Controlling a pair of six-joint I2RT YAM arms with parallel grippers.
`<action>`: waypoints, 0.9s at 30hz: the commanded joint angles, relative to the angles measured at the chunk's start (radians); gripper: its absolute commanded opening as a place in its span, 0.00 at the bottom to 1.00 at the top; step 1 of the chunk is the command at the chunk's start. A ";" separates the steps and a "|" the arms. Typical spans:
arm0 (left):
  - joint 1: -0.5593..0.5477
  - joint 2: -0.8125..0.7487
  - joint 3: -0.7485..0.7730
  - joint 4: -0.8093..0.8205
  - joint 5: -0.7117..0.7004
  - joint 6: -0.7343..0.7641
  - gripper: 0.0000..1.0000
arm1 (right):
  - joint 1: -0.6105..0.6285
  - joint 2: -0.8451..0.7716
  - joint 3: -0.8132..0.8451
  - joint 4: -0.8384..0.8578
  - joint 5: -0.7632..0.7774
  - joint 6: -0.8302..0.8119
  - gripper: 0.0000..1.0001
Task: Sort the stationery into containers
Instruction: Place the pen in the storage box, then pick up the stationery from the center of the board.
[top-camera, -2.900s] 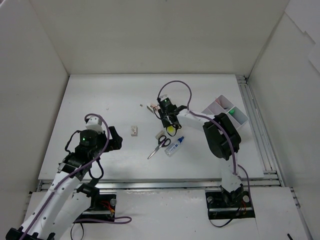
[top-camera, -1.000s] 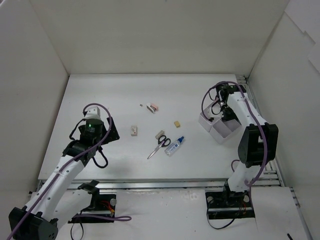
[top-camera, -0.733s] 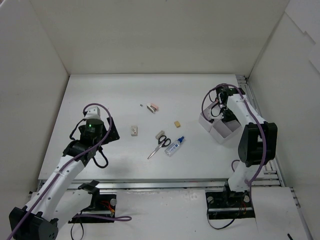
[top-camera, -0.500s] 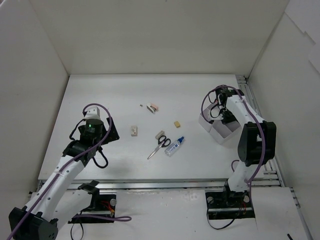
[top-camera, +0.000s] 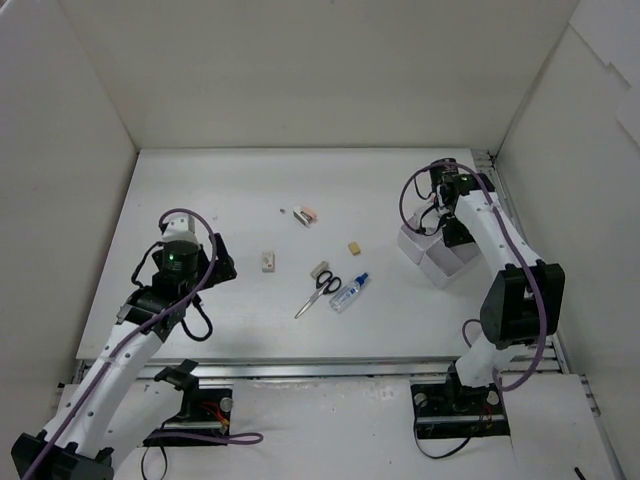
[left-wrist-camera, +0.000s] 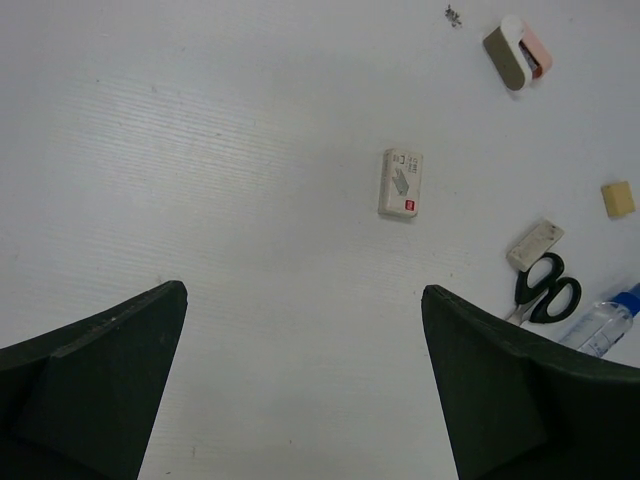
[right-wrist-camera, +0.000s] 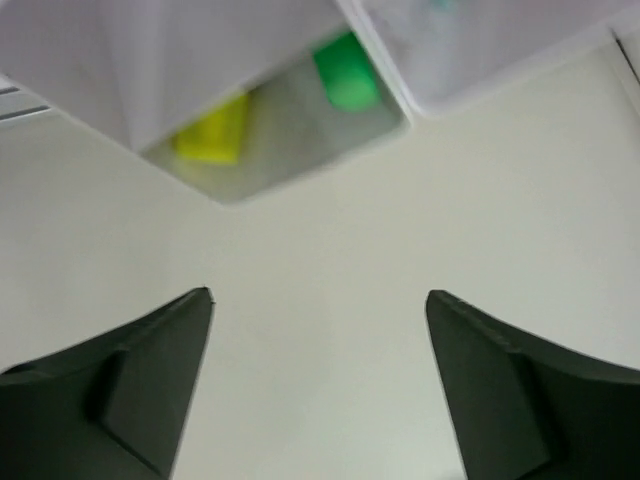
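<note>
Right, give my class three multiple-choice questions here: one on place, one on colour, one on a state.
1. Where do the black-handled metal scissors lie?
A. In the white plastic organizer tray
B. On the white table, just left of the clear blue-capped glue bottle
C. Between the left arm's fingers

2. What colours are the items in the right wrist view's tray compartment?
A. Red and blue
B. Yellow and green
C. Black and pink

3. How do the left arm's fingers stand?
A. Shut on the scissors
B. Shut on the glue bottle
C. Wide apart, holding nothing

1 B: they lie beside the bottle. 2 B: a yellow item and a green item show. 3 C: only table shows between them.
</note>
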 joint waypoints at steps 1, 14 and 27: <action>0.006 -0.049 0.007 0.049 0.017 0.020 1.00 | 0.054 -0.114 0.093 -0.054 0.041 0.056 0.90; 0.006 -0.112 -0.023 0.076 0.152 0.026 1.00 | 0.298 -0.157 0.364 0.168 -0.626 0.856 0.98; 0.006 -0.155 -0.123 0.082 0.246 -0.050 0.99 | 0.569 -0.337 -0.317 0.617 -0.094 2.145 0.98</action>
